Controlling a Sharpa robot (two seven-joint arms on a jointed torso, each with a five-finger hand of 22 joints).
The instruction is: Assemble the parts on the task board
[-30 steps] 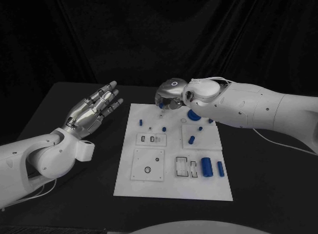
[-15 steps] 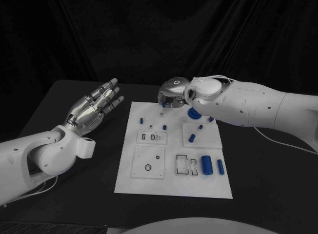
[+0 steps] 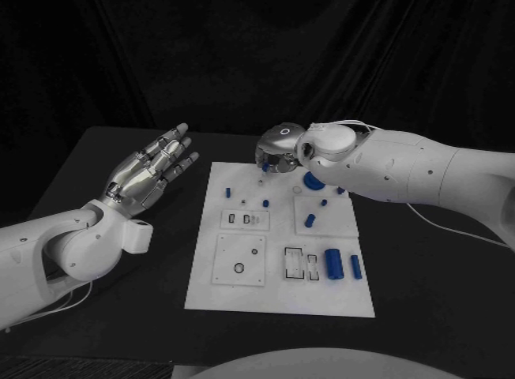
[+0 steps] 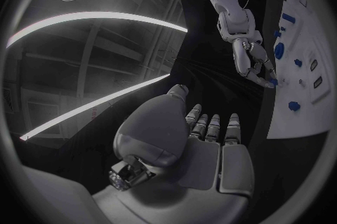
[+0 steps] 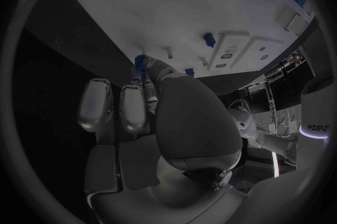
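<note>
Left robot hand [image 3: 149, 170] higher — open.

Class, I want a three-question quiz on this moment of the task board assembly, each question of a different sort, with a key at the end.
1. True or false: the left hand holds a blue part.
2. Multiple choice: the right hand is over which part of the task board? A) its far edge B) its near edge C) off the board
3. Fill in: the two blue cylinders on the board lie nearer the robot's ____ arm.

Key
1. False; it hangs open beside the board, fingers apart.
2. A; a small blue part shows at its fingertips.
3. right
</note>
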